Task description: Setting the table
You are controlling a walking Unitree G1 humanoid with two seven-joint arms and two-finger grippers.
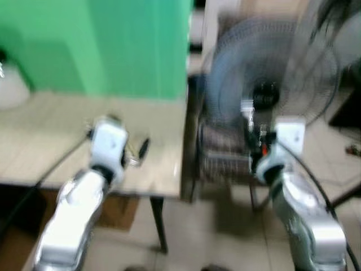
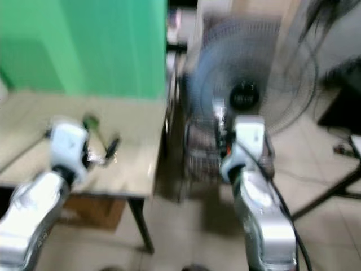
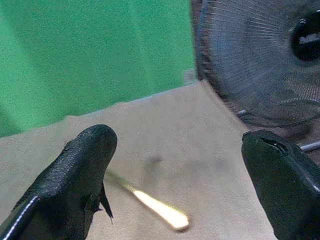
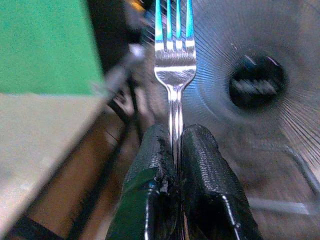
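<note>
A fork (image 4: 175, 75) is pinched by its handle in the right gripper (image 4: 176, 150), held off the table (image 1: 56, 135) beyond its right edge, near a fan (image 1: 265, 73). The left gripper (image 3: 180, 165) is spread above the tabletop. The tines could be snagged on the fan grille if swung carelessly.

Your right gripper (image 4: 176, 145) has 2 fingers clamped tight on a fork (image 4: 174, 55), tines pointing away toward a fan (image 4: 255, 80); table edge (image 4: 45, 135) beside it, green backdrop (image 4: 42, 45) behind.
</note>
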